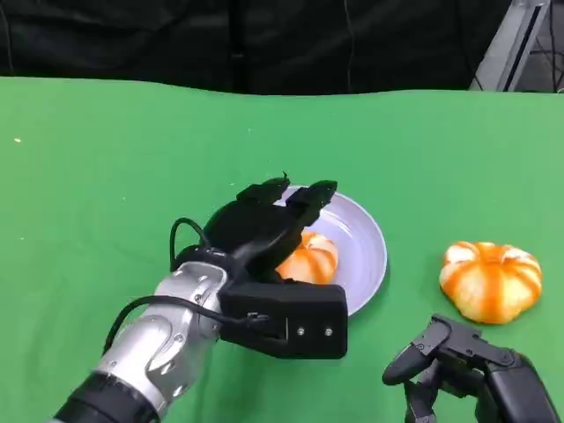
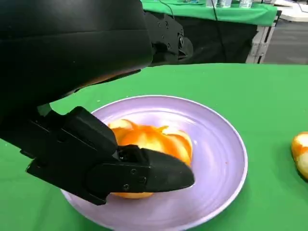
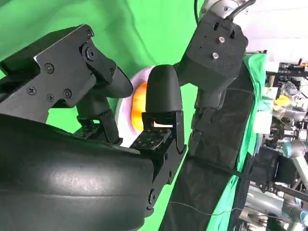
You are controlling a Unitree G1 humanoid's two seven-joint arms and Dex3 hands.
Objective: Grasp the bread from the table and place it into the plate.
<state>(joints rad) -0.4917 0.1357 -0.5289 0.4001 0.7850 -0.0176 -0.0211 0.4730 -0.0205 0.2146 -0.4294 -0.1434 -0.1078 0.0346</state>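
Robot test lab
Green-cloth table (image 1: 106, 159) before black drapes (image 1: 264, 40); more robot hardware (image 3: 284, 154) stands past the table's edge.

Matt green cloth covers the table (image 1: 106, 159). The round lilac plate (image 1: 366, 247) looks smooth, faintly glossy. The orange-and-white pumpkin-shaped bread (image 1: 490, 280) shines, glazed. The left hand (image 1: 264, 231) is matt black plastic on a brushed silver metal forearm (image 1: 154, 344).

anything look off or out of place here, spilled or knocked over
Nothing stands out. One bread sits in the plate under the left hand, a second bread sits upright on the green table, nothing spilled.
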